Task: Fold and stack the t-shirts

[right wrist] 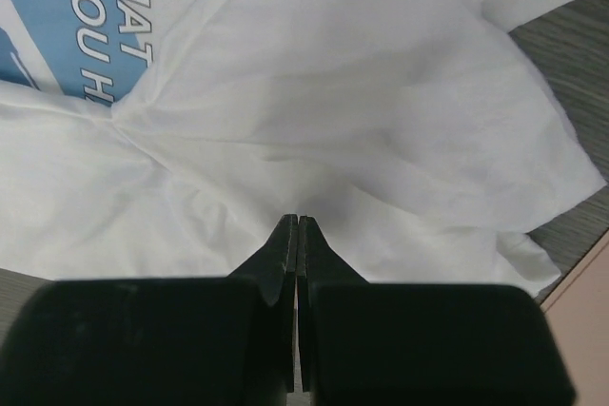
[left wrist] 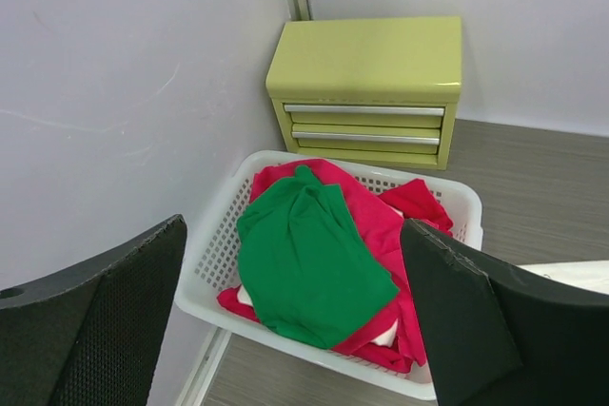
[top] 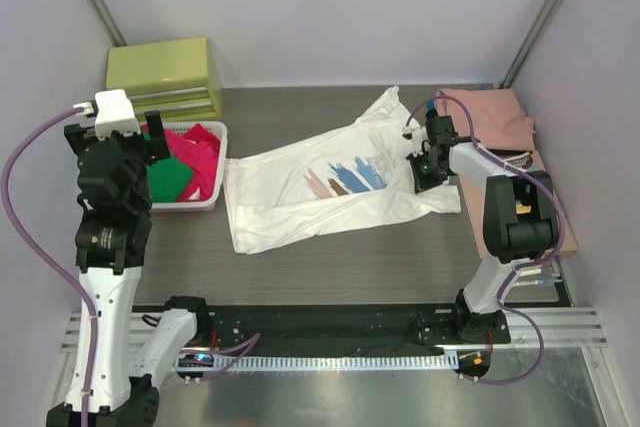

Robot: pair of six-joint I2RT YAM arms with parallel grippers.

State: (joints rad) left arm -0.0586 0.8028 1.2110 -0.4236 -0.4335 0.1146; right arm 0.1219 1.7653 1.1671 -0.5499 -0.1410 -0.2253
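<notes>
White cotton with a blue, brown and pink brush-stroke print – the t-shirt in hand lies spread across the middle of the grey wood-grain table, collar toward 1 o'clock, its near side folded over part of the print. At its 3 o'clock edge the right gripper has its jaws pressed together with the tips down on the cloth; whether a pinch of fabric sits between them I cannot tell. The left gripper hangs with its jaws wide apart and empty over the white slotted plastic basket at 9 o'clock, where a green t-shirt lies crumpled on red ones. At 2 o'clock a salmon-pink shirt looks folded – likely the start of the stack. By my reading the job is early: one done, one partly folded, the basket's contents waiting.
</notes>
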